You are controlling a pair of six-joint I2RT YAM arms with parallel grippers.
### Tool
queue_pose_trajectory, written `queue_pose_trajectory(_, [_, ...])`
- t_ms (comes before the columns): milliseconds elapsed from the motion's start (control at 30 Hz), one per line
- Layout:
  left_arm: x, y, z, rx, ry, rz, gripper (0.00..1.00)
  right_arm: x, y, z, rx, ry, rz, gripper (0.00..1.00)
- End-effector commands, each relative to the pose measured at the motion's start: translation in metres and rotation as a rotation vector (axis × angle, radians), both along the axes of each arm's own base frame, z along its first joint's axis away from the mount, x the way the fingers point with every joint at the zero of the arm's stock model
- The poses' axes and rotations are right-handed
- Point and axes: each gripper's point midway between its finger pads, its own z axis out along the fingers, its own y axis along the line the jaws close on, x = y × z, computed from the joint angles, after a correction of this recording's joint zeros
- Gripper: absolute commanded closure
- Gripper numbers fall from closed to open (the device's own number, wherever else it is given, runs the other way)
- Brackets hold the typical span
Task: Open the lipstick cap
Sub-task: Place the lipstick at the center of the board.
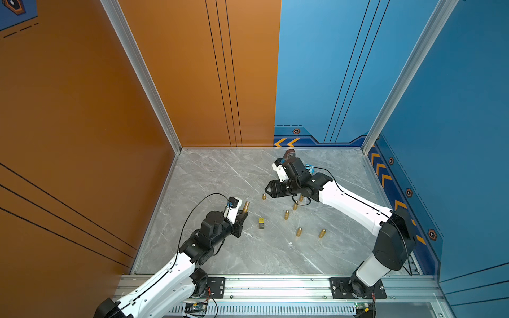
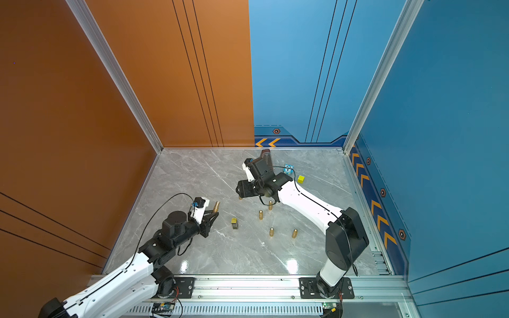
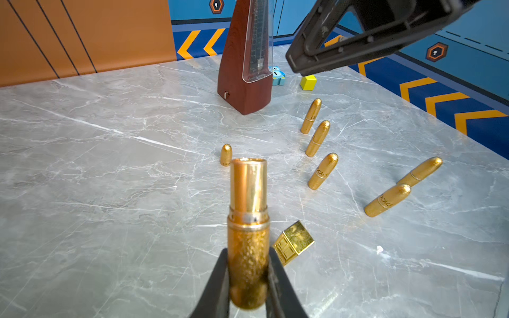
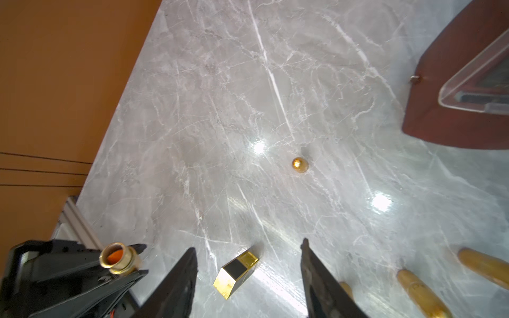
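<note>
**Figure: cap separated from tube.** My left end effector (image 3: 248, 260) is pinching the glittered base of the lipstick tube (image 3: 248, 192). It is holding the tube off the worktop (image 1: 220, 247), on the side nearer the orange-walled edge, with the open mouth facing my right arm. My right end effector (image 4: 248, 247) is hovering with its fingers spread and nothing between them. It is clear of the cap (image 4: 299, 164), which is standing dome-up near the middle of the worktop.

Judged from this, the opening is essentially accomplished, and the step in hand is bringing the right arm to the tube to take hold of it. Doing it well is calling for a high reach to the tube with the fingers open. That way nothing is brushing the cap or the five capped lipsticks (image 3: 319, 137) standing beside that arm, while the left grip is holding steady.

Containers: in the right wrist view, the tube's gold sleeve is showing an orange stick recessed inside. The square gold case (image 4: 237, 275) is lying closed, its contents hidden.
</note>
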Motion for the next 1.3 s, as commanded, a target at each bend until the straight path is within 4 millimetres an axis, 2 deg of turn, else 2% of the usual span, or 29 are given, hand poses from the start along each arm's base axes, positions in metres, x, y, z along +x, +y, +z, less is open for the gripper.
queue_pose_trajectory(0, [0.001, -0.013, 0.028, -0.029, -0.073, -0.076, 1.00, -0.041, 0.011, 0.004, 0.082, 0.133, 0.115, 0.38])
queue_pose_trajectory(100, [0.001, -0.016, 0.029, -0.028, -0.075, -0.098, 1.00, -0.049, 0.016, 0.003, 0.098, 0.171, 0.124, 0.38])
queue_pose_trajectory(333, [0.002, -0.022, 0.031, -0.020, -0.074, -0.122, 1.00, -0.072, 0.046, 0.006, 0.137, 0.221, 0.216, 0.40])
queue_pose_trajectory(533, [0.003, -0.028, 0.034, -0.014, -0.074, -0.144, 1.00, -0.076, 0.061, 0.002, 0.135, 0.230, 0.237, 0.46])
queue_pose_trajectory(933, [0.000, -0.036, 0.036, -0.009, -0.078, -0.180, 1.00, -0.067, 0.067, -0.003, 0.132, 0.220, 0.231, 0.58])
queue_pose_trajectory(1267, [0.000, -0.039, 0.035, -0.001, -0.077, -0.191, 1.00, -0.068, 0.069, -0.011, 0.134, 0.220, 0.243, 0.72])
